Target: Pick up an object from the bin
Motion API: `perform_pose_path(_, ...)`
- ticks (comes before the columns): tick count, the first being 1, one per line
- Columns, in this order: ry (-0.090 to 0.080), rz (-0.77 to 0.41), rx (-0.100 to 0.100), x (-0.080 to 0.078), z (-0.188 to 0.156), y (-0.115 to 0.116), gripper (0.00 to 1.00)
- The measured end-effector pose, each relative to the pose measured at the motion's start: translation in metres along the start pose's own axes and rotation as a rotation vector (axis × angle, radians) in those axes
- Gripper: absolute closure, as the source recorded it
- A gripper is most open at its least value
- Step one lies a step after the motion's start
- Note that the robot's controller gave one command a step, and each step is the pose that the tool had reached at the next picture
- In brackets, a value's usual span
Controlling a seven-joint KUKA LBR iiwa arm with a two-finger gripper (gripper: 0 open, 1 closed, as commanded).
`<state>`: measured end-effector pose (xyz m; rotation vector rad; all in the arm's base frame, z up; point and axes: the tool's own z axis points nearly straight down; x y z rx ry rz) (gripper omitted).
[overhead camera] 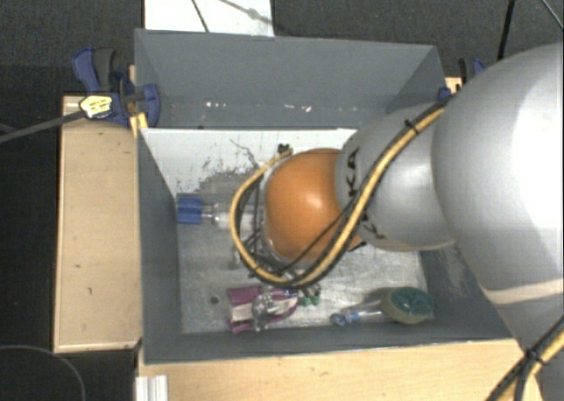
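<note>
Grey bin [160, 249]: purple-white packet [256, 307] at near edge under the gripper [273, 278], can't tell if open.

- I count one grey metal bin [159, 241] on my feed.
- One small clear bottle with a blue cap [196, 211] lies near the left wall.
- One purple-and-white packet [256, 309] lies by the near wall. I cannot tell whether it is a single item or two pressed together.
- One green-headed brush [401, 303] with a clear handle lies toward the near right corner.
- Some tiny green bits [308, 299] lie just beside the packet, too small for me to count.
- One arm reaches in, with one orange cover [300, 201] on its wrist.
</note>
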<state>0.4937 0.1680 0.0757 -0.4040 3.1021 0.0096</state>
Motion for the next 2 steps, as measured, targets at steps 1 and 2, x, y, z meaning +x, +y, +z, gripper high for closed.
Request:
perform_pose_path(1,0.019,0.003,0.001,0.004,0.000,0.000,1.00)
perform_pose_path(2,0.006,-0.191,0.003,0.008,-0.167,0.005,1.00)
